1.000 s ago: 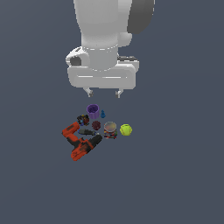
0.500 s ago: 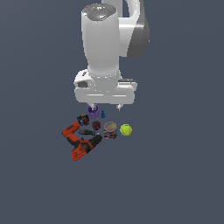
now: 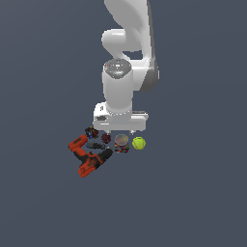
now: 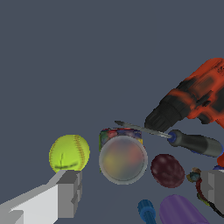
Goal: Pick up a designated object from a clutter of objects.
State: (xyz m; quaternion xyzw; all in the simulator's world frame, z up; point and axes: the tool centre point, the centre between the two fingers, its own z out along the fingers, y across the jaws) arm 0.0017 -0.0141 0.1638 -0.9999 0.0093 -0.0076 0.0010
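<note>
Hanging low over the clutter, the claw (image 3: 120, 131) has come down since the earlier frames, when it stood well above the pile; the arm's wrist now hides the purple cup (image 4: 181, 211) in the exterior view, where the cup showed plainly before. The objects themselves lie where they did.

The claw's fingers (image 4: 70, 192) stand wide apart, holding nothing, one on each side of the group in the wrist view. The can (image 4: 123, 157) sits upright on the dark surface (image 3: 193, 193) between the two fingers, its silvery round top facing up and a band of red, blue and dark label showing at its edge. In the exterior view it lies just below the claw (image 3: 121, 143).

The tennis ball (image 4: 69, 153) rests just beside the can, near one finger. On the can's other side lies a small dark-red round item (image 4: 167, 170), and past it the orange-and-black drill (image 4: 192, 100). A dark-handled screwdriver (image 4: 192, 142) points its thin blade across the can's far edge. The purple cup stands upright close to the claw; whether anything is in it cannot be told.
</note>
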